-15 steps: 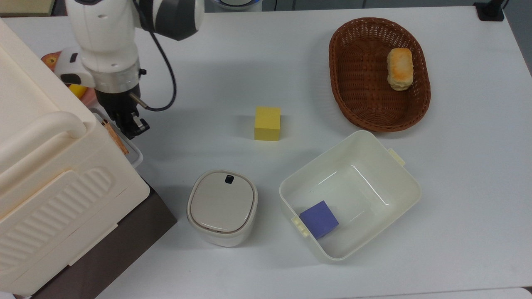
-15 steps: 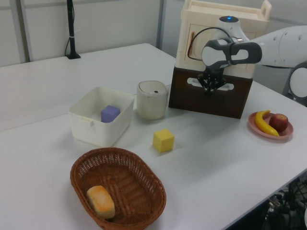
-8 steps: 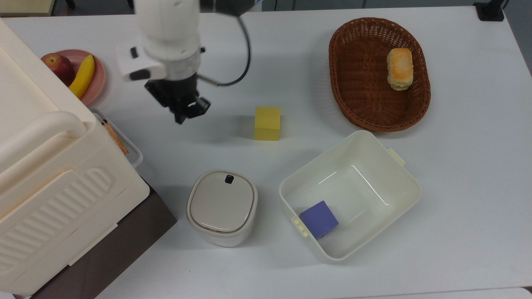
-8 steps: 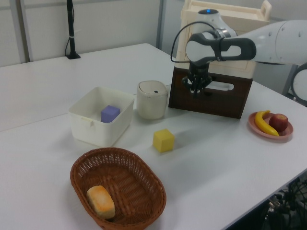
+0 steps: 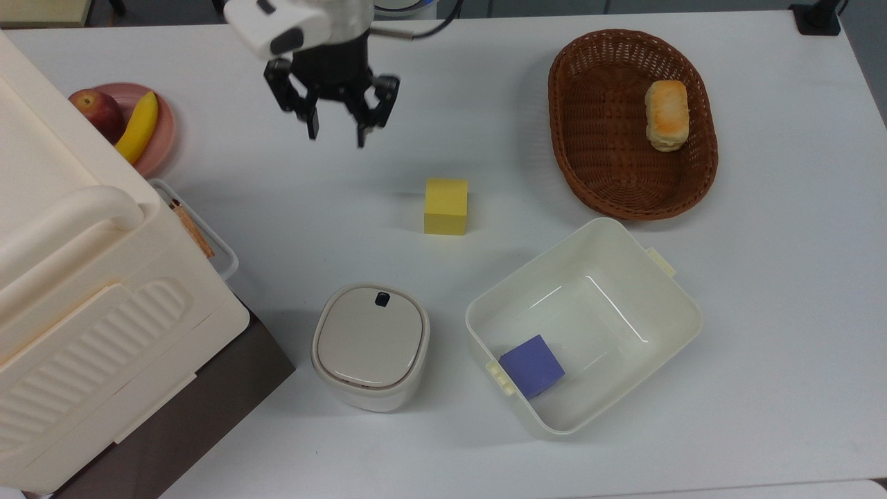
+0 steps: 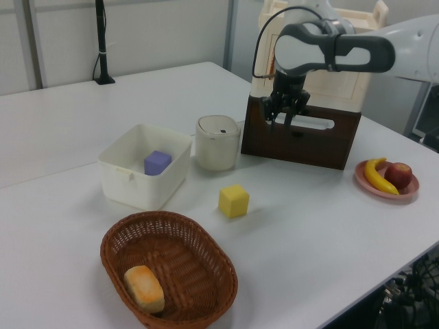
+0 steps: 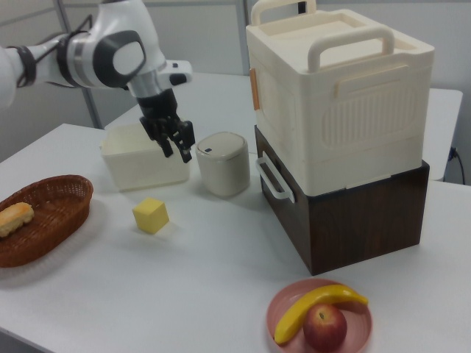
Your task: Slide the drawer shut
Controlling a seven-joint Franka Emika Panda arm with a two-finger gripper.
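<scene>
The drawer (image 7: 288, 213) is the dark brown panel at the bottom of the cream-and-brown cabinet (image 5: 76, 291). Its white loop handle (image 7: 274, 179) faces the table, and the panel looks flush with the cabinet's body. In the left view the brown drawer front (image 6: 302, 144) shows its handle (image 6: 312, 123). My gripper (image 5: 336, 132) hangs open in the air with nothing between its fingers, well off the cabinet toward the top view's right. In the right view the gripper (image 7: 176, 152) is left of the lidded container, and in the left view the gripper (image 6: 282, 120) stands in front of the cabinet.
A yellow cube (image 5: 445, 206) lies mid-table. A lidded cream container (image 5: 371, 344) stands near the cabinet. Beside it an open cream bin (image 5: 604, 223) holds a purple cube (image 5: 531, 365). A wicker basket (image 5: 603, 118) holds bread (image 5: 666, 114). A pink plate (image 5: 166, 132) carries fruit.
My gripper has left the drawer handle, risen and moved toward the top view's right and top. Its fingers have spread open.
</scene>
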